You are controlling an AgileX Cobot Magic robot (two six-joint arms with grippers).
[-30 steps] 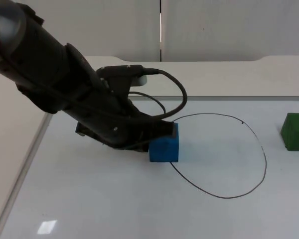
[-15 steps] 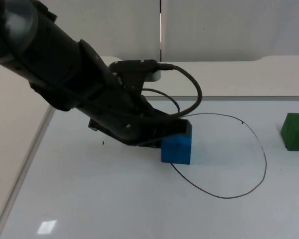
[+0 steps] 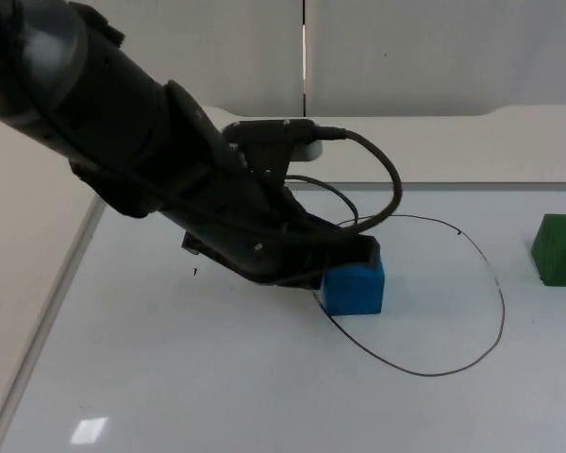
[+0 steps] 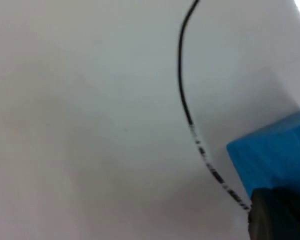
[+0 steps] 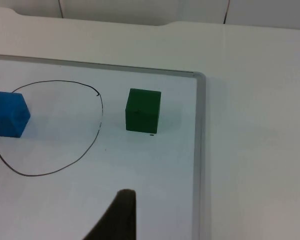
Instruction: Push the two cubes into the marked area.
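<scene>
White table top (image 3: pixel 170 377) — bordered; grey partition wall (image 3: pixel 434 57) behind.

The left arm (image 3: pixel 123 142) is a thick, matte black tube of rounded segments, widening toward the shoulder. Its housing narrows to a blocky black left gripper (image 3: pixel 344 269). A blunt black fingertip (image 5: pixel 117 217) of the right gripper has a smooth, tapered shape.

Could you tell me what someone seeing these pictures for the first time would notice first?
Most striking is the big black left arm reaching across the white table, its left gripper pressed against the blue cube, which sits on the left edge of the hand-drawn black outline. Next comes the green cube, alone outside the outline's right side. The right gripper waits above the table, near the green cube.
</scene>
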